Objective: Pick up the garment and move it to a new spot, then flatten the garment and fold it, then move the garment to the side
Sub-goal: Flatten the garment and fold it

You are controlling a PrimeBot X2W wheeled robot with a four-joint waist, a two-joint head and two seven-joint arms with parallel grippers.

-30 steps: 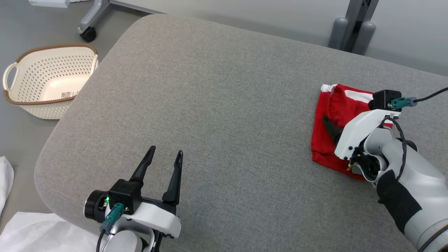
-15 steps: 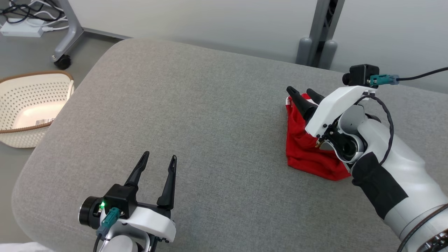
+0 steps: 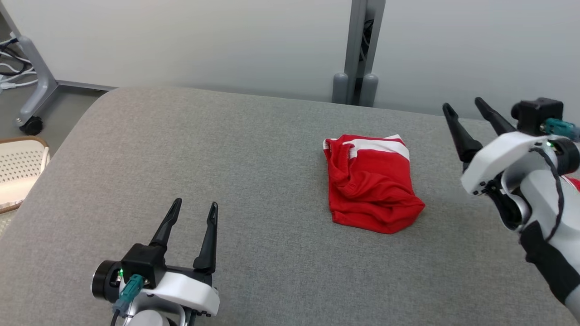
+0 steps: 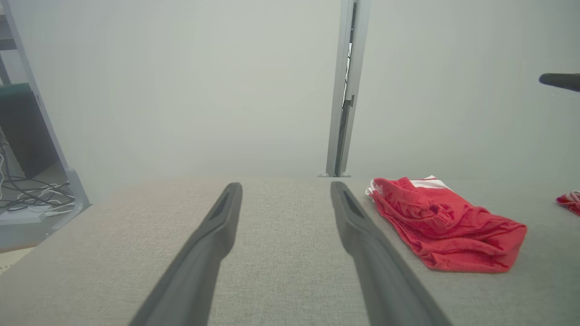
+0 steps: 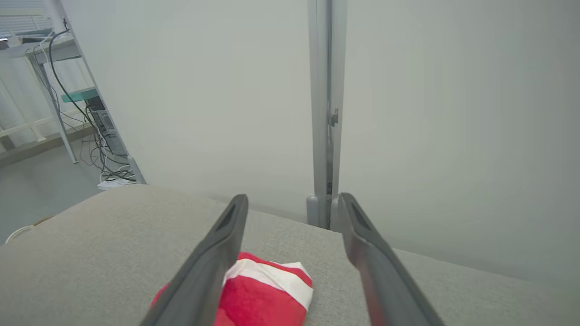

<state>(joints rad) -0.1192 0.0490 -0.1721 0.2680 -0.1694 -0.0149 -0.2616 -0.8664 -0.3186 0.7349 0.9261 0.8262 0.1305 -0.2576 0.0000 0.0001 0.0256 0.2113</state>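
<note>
A wide bare stretch of the table [image 3: 253, 149] is lying open between the left pincer [image 3: 195, 203] and the garment [image 3: 369, 185], giving room to pass from the left and the near side. The right pincer [image 3: 463, 104] is hanging to the garment's right, well apart from it (raised above the table, jaws spread). A post [image 3: 360, 45] is standing just behind the far edge. A basket [image 3: 22, 167] is sitting beyond the left edge.

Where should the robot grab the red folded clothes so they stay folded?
On the red garment, probably the puffy near-right corner, coming from the right with the right claw, which is open and closest. That corner bulges up off the grey surface, so a finger could slip under all the layers.
</note>
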